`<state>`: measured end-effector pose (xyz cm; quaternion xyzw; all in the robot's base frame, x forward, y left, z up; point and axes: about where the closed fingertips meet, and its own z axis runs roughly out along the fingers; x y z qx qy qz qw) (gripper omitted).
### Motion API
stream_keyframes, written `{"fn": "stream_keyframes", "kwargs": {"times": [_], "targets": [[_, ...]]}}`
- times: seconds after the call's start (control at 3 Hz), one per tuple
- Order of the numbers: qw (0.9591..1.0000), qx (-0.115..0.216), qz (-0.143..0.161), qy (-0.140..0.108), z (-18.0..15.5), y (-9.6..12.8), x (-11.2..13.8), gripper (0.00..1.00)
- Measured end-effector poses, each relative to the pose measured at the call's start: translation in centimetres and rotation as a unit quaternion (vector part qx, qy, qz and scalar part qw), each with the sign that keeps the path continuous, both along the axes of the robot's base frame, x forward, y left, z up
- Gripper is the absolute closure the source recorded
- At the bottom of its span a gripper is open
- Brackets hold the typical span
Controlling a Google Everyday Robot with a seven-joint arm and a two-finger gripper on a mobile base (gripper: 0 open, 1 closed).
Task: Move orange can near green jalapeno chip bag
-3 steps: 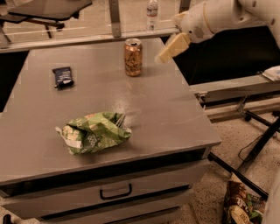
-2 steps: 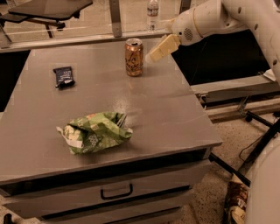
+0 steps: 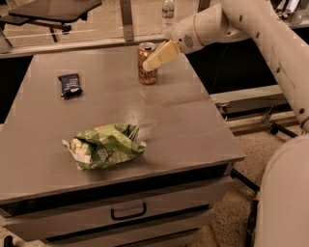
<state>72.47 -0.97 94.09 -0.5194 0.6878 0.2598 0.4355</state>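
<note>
The orange can (image 3: 144,73) stands upright at the far middle of the grey table (image 3: 193,125). The green jalapeno chip bag (image 3: 104,146) lies crumpled near the front left of the table, well apart from the can. My gripper (image 3: 155,59) reaches in from the right on the white arm. Its cream tip overlaps the can's upper right side in the camera view. I cannot tell whether it touches the can.
A small dark packet (image 3: 70,85) lies at the far left of the table. A clear plastic bottle (image 3: 168,9) stands behind the table's far edge. A drawer with a handle (image 3: 128,212) is under the front edge. The robot's white body (image 3: 285,193) fills the right foreground.
The arm has swung left toward the can; the gripper tip, earlier to the can's right with a gap, now overlaps the can's upper side. The can and bag have not moved.
</note>
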Motion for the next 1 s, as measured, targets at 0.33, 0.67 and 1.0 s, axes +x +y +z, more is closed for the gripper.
{"fn": "stream_keyframes", "kwargs": {"times": [0.33,0.67,1.0], "targets": [[0.9997,-0.01,0.006,-0.02,-0.9,2.0,0.7,0.01],[0.9995,-0.018,0.012,-0.023,-1.9,2.9,0.9,0.24],[0.9992,-0.025,0.02,-0.024,-2.5,3.0,0.7,0.56]]}}
